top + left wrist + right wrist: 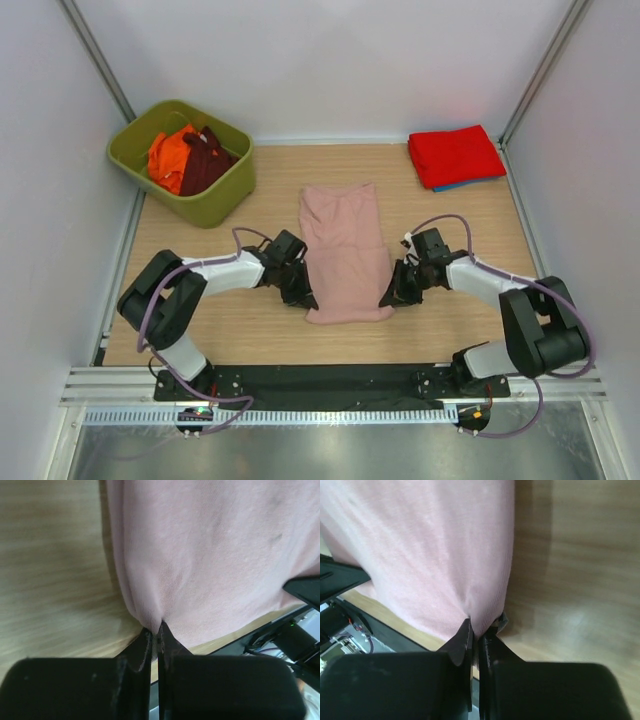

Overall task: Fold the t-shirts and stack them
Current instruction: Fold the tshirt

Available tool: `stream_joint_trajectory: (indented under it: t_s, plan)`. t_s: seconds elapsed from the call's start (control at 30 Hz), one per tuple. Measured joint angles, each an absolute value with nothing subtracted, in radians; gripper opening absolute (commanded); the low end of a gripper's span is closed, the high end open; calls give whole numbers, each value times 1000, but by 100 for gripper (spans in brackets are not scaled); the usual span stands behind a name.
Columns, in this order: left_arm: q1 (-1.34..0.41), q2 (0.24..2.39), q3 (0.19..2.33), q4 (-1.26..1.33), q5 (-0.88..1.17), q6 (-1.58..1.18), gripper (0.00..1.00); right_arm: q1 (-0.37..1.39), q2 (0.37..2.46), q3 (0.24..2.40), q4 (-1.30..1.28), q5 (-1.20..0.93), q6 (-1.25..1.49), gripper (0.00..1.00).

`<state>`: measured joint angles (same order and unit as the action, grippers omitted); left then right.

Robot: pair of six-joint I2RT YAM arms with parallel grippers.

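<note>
A dusty-pink t-shirt (pixel 343 250) lies folded into a long strip in the middle of the wooden table. My left gripper (pixel 304 296) is shut on the pink t-shirt (pixel 210 555) at its near left edge, cloth pinched between the jaws. At the near right edge my right gripper (pixel 392 296) is likewise shut on the pink t-shirt (pixel 435 550). A folded red t-shirt (pixel 455 154) rests on a blue one (pixel 452 186) at the back right. Orange (pixel 170 160) and maroon (pixel 206 160) t-shirts lie crumpled in the green bin.
The green bin (pixel 226 195) stands at the back left corner. White walls with metal posts enclose the table. A black strip (pixel 330 378) and the arm bases run along the near edge.
</note>
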<state>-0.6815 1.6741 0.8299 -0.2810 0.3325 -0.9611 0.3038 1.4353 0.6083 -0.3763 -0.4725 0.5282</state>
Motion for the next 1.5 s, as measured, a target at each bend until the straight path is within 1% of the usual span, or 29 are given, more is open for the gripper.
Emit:
stream_joint_trajectory:
  t_s: [0.27,0.4,0.6,0.73,0.97,1.27,1.5]
  plan:
    - [-716,1526,799,-467,288,-962,0,352,1234,603,-505,-488,590,1]
    - [-719,1477,886,-599,271,-953,0,352,1229,659,-576,-495,608,1]
    - [-677,1537,1115,-726,245,-903,0,348,1362,857,-631,-492,607,1]
    - [-599,1605,1235,-789,236,-857,0,335,1486,1037,-637,-493,593,1]
    - [-487,1746,1436,-856,235,-781,0,304,1686,1265,-658,-493,555,1]
    - [-449,1908,1599,-894,236,-726,0,266,1927,1499,-687,-501,524,1]
    - [-413,2018,1741,-911,244,-705,0,248,2020,1643,-694,-513,522,1]
